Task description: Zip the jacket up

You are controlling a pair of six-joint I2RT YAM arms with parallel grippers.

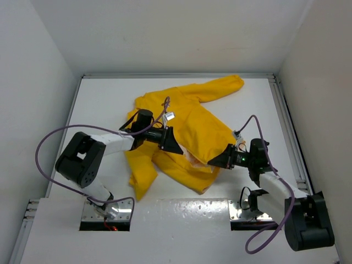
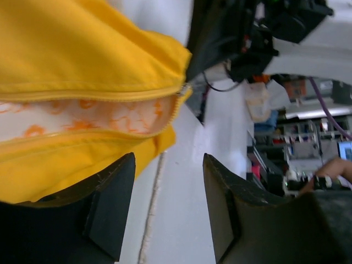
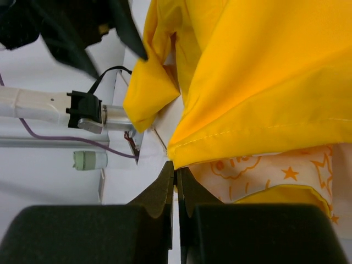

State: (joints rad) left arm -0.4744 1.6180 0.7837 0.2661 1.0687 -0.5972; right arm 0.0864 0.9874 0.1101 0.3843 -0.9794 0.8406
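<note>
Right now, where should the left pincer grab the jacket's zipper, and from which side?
Probably the small slider where the jacket's two zipper rows meet. Come from the bare table's side: it sticks out at the fabric's edge, facing the open left pincer.

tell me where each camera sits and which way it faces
Top external: fixed above and behind the bases, looking down at the table; the left arm, the right arm and the jacket show.
Left wrist: on the left arm, looking along the open left gripper at the jacket's part-open zipper and lining.
Right wrist: on the right arm, looking along the closed right gripper at the jacket's hem.
Shared: both wrist views show the orange-printed lining.
</note>
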